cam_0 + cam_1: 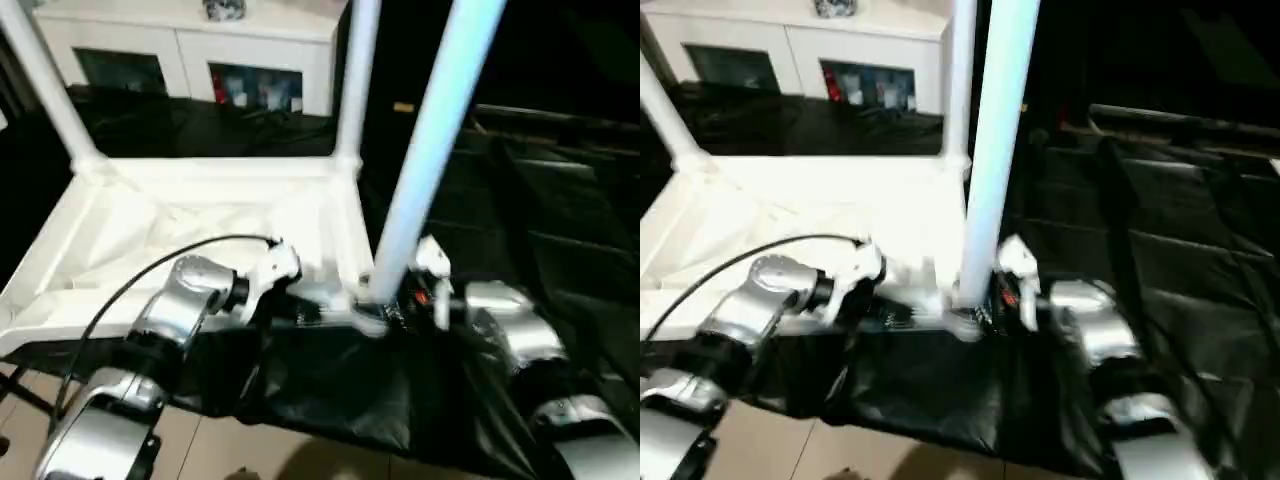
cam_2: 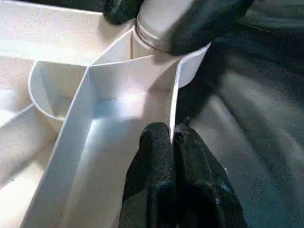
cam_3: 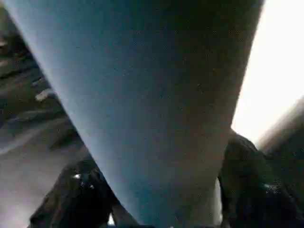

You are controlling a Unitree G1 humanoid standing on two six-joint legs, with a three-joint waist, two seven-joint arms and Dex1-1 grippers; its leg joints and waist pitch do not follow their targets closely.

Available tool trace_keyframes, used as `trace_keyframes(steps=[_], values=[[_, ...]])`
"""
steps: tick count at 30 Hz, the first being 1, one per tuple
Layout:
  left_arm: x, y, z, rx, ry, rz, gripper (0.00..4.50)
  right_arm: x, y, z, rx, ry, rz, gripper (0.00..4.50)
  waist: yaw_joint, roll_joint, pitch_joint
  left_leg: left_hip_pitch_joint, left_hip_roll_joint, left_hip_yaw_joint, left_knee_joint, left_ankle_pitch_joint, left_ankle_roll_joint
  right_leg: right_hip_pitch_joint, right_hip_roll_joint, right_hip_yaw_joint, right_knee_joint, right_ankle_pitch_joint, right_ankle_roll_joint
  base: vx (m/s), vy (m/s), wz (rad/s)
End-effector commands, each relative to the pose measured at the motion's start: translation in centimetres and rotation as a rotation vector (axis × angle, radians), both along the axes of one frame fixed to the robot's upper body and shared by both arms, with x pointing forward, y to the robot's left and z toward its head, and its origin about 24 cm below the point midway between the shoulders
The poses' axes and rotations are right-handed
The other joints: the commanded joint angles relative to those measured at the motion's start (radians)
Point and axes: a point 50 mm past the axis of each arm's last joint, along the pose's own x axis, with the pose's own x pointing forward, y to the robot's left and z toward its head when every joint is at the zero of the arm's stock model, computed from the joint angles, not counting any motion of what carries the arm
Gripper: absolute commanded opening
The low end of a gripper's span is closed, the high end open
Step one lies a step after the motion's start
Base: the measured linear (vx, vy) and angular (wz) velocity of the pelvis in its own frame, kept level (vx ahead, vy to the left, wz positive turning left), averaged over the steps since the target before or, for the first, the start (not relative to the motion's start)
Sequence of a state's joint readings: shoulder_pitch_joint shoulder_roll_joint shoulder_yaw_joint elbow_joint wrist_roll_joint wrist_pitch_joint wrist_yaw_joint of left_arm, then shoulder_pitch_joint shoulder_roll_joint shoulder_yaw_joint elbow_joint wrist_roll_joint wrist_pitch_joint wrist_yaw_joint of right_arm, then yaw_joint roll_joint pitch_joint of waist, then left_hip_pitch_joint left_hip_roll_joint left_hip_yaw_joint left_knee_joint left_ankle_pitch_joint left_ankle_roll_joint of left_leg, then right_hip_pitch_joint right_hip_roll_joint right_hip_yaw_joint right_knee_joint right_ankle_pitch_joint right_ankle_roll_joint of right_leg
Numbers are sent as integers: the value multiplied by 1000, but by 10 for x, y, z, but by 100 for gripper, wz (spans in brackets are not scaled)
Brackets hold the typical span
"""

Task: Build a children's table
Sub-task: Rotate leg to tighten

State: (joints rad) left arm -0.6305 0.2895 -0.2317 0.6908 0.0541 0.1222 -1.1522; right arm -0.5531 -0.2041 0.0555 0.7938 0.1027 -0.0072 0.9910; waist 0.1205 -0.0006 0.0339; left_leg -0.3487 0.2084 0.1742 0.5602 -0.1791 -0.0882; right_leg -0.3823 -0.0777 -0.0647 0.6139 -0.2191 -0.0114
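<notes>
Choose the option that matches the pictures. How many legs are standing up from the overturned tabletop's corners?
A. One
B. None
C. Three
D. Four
C: two legs rise from the far corner sockets of the tabletop, and a third leg stands at the near corner, with the right gripper around its base.
</notes>
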Motion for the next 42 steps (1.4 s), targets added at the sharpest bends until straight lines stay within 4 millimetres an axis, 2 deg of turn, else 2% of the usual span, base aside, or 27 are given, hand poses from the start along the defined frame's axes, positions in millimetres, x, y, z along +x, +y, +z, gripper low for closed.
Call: trace_keyframes(steps=[1, 2, 4, 6, 8, 10, 12, 13, 14, 17, 20, 22, 26, 27, 29, 30, 35, 37, 42], values=[[14, -22, 8, -44, -86, 147, 0, -8, 31, -24, -58, 66, -48, 252, -4, -6, -40, 5, 28, -7, -71, -235, 5, 37, -75, 46, -89, -281, -178, 0, 0, 0], [17, -27, 8, -48, -96, 180, 0, -5, 34, -26, -60, 67, -120, 252, -11, -4, -39, 7, 28, -7, -73, -238, -1, 33, -71, 47, -90, -263, -181, 0, 0, 0], [20, -36, 8, -52, -108, 231, 0, -2, 41, -28, -60, 78, -215, 252, -17, -1, -41, 5, 27, -8, -73, -238, -5, 35, -70, 47, -88, -250, -180, 0, 0, 0], [21, -39, 8, -51, -116, 251, 0, -1, 45, -29, -54, 86, -248, 252, -18, -4, -43, 4, 25, -5, -69, -222, 3, 35, -69, 48, -86, -200, -187, 0, 0, 0], [21, -45, 8, -53, -124, 272, 0, 1, 50, -29, -37, 107, -299, 252, -19, 1, -47, 1, 22, -3, -63, -185, 22, 39, -66, 48, -78, -114, -203, 0, 0, 0], [20, -57, 7, -80, -125, 296, 0, 4, 62, -27, -2, 123, -359, 252, -21, 2, -48, 0, 20, -3, -62, -163, 26, 41, -65, 46, -76, -83, -208, 0, 0, 0], [19, -60, 7, -91, -122, 290, 0, 6, 64, -25, 3, 103, -363, 252, -21, 0, -48, -2, 20, -2, -61, -155, 34, 42, -66, 45, -75, -70, -213, 0, 0, 0], [19, -60, 7, -90, -122, 289, 0, 6, 64, -25, 3, 101, -366, 287, -20, 1, -49, -2, 20, -1, -60, -154, 37, 43, -67, 45, -75, -69, -213, 0, 0, 0], [18, -60, 6, -90, -119, 277, 0, 7, 64, -24, 17, 108, -373, 287, -21, -1, -47, -3, 19, -1, -60, -159, 43, 43, -66, 46, -77, -75, -212, 0, 0, 0], [16, -59, 5, -91, -114, 256, 0, 7, 62, -24, 25, 113, -373, 330, -20, 1, -46, -2, 21, -1, -62, -176, 43, 42, -67, 45, -80, -110, -205, 0, 0, 0], [14, -53, 4, -86, -106, 222, 0, 7, 53, -23, -13, 69, -308, 343, -23, 2, -46, -2, 22, -2, -64, -191, 37, 41, -66, 45, -82, -129, -200, 0, 0, 0], [12, -50, 4, -85, -97, 204, 0, 5, 51, -22, 6, 68, -247, 343, -23, 0, -48, -3, 22, -2, -62, -180, 46, 44, -66, 46, -78, -101, -206, 0, 0, 0], [9, -44, 3, -88, -79, 145, 0, 1, 43, -18, 9, 51, -113, 343, -23, 1, -51, -7, 20, 0, -53, -119, 82, 49, -63, 43, -66, 23, -236, 0, 0, 0], [8, -43, 3, -88, -76, 135, 0, 1, 41, -17, 7, 50, -100, 343, -23, 0, -51, -8, 20, 0, -53, -117, 86, 49, -63, 42, -66, 28, -240, 0, 0, 0], [7, -41, 5, -92, -76, 109, 0, -1, 37, -16, -1, 41, -35, 343, -20, 1, -48, -6, 22, 3, -53, -137, 90, 48, -64, 40, -70, -10, -245, 0, 0, 0], [5, -38, 5, -94, -72, 80, 0, -3, 34, -16, -5, 40, 13, 343, -20, 5, -48, -6, 24, 1, -55, -148, 83, 47, -65, 40, -72, -40, -242, 0, 0, 0], [-2, -29, 7, -99, -39, -25, 0, -9, 24, -11, 1, 35, 175, 343, -18, 4, -46, -6, 28, 1, -57, -177, 80, 46, -66, 40, -75, -91, -245, 0, 0, 0], [-4, -25, 7, -93, -31, -48, 0, -10, 23, -9, 4, 28, 203, 319, -16, 4, -47, -3, 29, 1, -57, -170, 79, 45, -66, 41, -73, -84, -248, 0, 0, 0], [-4, -7, 10, -57, -12, -90, 0, -21, 15, -8, 11, 99, 390, 282, -7, 7, -50, -1, 30, 2, -53, -139, 100, 42, -61, 40, -63, 11, -274, 0, 0, 0]])
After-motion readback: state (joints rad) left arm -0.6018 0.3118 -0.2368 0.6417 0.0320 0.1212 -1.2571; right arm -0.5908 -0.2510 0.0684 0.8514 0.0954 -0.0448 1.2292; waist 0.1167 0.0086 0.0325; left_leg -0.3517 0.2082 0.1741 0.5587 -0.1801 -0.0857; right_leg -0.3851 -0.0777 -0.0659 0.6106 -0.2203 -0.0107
